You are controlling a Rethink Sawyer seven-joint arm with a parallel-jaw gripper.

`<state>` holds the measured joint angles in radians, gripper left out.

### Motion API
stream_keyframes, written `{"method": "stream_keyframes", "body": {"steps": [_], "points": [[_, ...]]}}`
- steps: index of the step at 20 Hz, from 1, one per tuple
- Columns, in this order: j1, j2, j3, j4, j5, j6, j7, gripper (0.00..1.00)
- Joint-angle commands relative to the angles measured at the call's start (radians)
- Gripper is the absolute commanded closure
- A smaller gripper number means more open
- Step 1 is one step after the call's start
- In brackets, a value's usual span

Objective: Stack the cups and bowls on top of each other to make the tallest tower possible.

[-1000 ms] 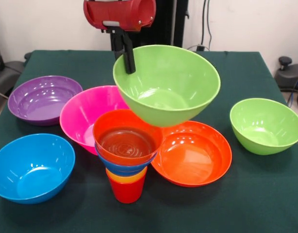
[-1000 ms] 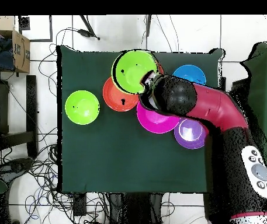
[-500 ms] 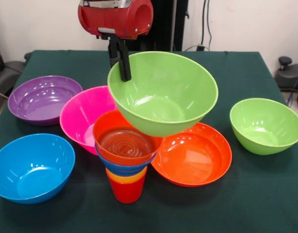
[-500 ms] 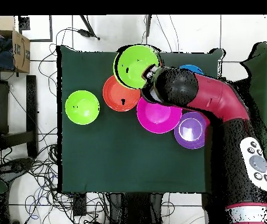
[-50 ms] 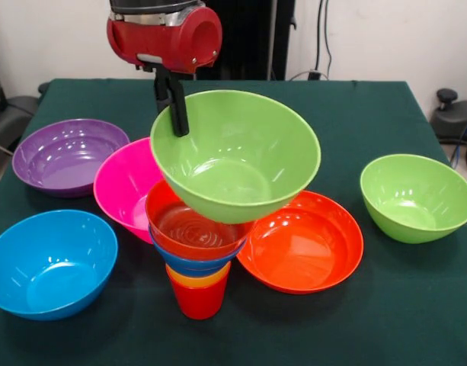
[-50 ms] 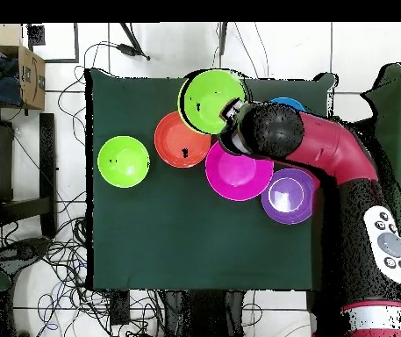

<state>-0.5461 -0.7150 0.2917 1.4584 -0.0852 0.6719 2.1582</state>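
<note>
One lime green bowl (image 5: 235, 155), pinched at its rim by the gripper (image 5: 174, 114), should be levelled and centred over the tower (image 5: 196, 252) before lowering.

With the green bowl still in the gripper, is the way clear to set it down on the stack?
Probably yes. The gripper holds the green bowl by its rim, tilted, just above the small orange-red bowl topping the stack. Nothing lies between them; the pink bowl sits close behind.

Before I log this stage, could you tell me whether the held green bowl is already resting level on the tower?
No: the green bowl hangs tilted from the gripper above the tower.
</note>
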Motion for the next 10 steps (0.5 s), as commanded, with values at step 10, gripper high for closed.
{"method": "stream_keyframes", "body": {"steps": [10], "points": [[0.025,0.053,-0.041,-0.007,-0.056,0.017,0.002,1.00]]}}
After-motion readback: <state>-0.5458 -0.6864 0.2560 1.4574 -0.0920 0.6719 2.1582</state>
